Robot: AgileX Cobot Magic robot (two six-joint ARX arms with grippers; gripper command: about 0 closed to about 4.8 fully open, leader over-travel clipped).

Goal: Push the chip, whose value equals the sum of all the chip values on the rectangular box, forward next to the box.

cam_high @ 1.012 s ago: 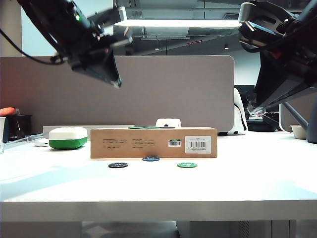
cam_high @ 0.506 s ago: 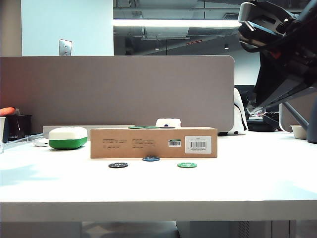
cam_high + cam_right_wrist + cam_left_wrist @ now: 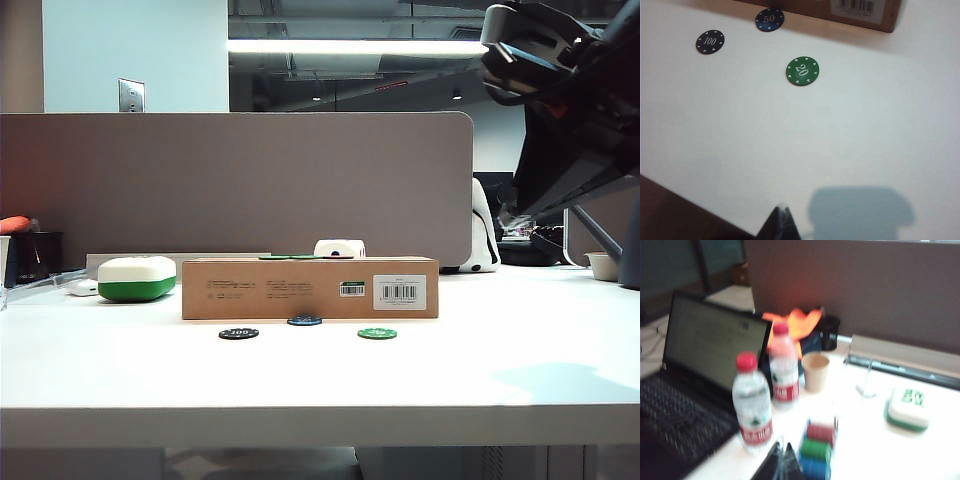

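Note:
The blue chip (image 3: 305, 320) marked 50 (image 3: 769, 19) lies against the front side of the rectangular box (image 3: 310, 288), a long brown carton with a barcode sticker (image 3: 865, 10). Thin green chips (image 3: 290, 257) lie on the box top; their numbers cannot be read. My right gripper (image 3: 781, 210) is shut and empty, held low above the table to the right, well back from the chips. My left gripper (image 3: 782, 456) is shut and empty, over the table's left end near a chip rack (image 3: 817, 452); it is out of the exterior view.
A black 100 chip (image 3: 710, 41) and a green 20 chip (image 3: 802, 71) lie in front of the box. A white-and-green case (image 3: 137, 278) stands left of it. Near the left gripper are a laptop (image 3: 695, 380), two water bottles (image 3: 754, 407) and a paper cup (image 3: 815, 371).
The left arm has swung out of the exterior view to the left. The right arm has stayed put. The chips and the box have not moved.

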